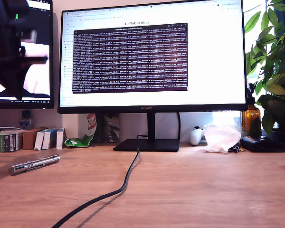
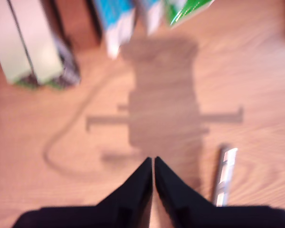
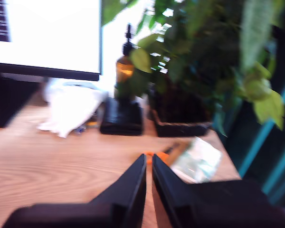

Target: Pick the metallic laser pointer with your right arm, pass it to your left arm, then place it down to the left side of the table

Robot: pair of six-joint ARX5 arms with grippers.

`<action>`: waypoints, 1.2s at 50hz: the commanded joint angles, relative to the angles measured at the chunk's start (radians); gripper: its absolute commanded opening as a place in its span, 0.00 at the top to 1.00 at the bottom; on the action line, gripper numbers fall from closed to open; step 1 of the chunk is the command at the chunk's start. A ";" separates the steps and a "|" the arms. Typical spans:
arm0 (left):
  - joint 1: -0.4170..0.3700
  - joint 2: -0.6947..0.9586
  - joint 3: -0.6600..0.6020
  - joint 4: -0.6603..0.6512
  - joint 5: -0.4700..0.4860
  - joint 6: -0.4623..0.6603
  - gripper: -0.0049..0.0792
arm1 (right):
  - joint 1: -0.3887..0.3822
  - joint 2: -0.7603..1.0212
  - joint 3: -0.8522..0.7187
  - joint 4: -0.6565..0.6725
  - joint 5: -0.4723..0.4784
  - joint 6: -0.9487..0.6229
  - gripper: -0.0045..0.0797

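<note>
The metallic laser pointer (image 1: 33, 164) lies flat on the wood table (image 1: 194, 190) toward the exterior view's left, a slim silver cylinder. In the first wrist view the laser pointer (image 2: 225, 175) shows beside my first gripper (image 2: 153, 159), whose black fingers are shut with nothing between them, hovering above the table and casting a shadow on it. A dark, blurred arm (image 1: 12, 47) with a green light hangs at the exterior view's upper left, above the pointer; it is the first arm. My second gripper (image 3: 148, 156) is shut and empty, above the table near the plant.
A black cable (image 1: 118, 190) snakes from the monitor stand (image 1: 147, 145) to the front edge. Small boxes (image 1: 19, 139) and a green-white packet (image 1: 83, 137) line the back at the exterior view's left. A white bag (image 1: 222, 137), black case (image 1: 263, 144) and plant (image 1: 275, 61) stand at its right.
</note>
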 commanded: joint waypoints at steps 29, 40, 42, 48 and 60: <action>0.005 -0.362 -0.504 0.245 -0.062 -0.026 0.96 | -0.197 0.042 -0.063 -0.029 -0.257 -0.030 0.90; 0.005 -0.500 -0.652 0.311 -0.078 -0.061 0.96 | -0.197 0.090 -0.063 -0.023 -0.264 -0.026 0.90; 0.005 -0.525 -0.675 0.321 -0.080 -0.079 0.96 | -0.197 0.099 -0.063 -0.029 -0.264 -0.025 0.90; 0.005 -0.584 -0.714 0.328 -0.080 -0.103 0.96 | -0.197 0.119 -0.063 -0.037 -0.264 -0.026 0.90; -0.013 -0.653 -0.714 0.212 -0.016 -0.212 0.96 | -0.196 0.117 -0.060 0.016 -0.256 0.004 0.90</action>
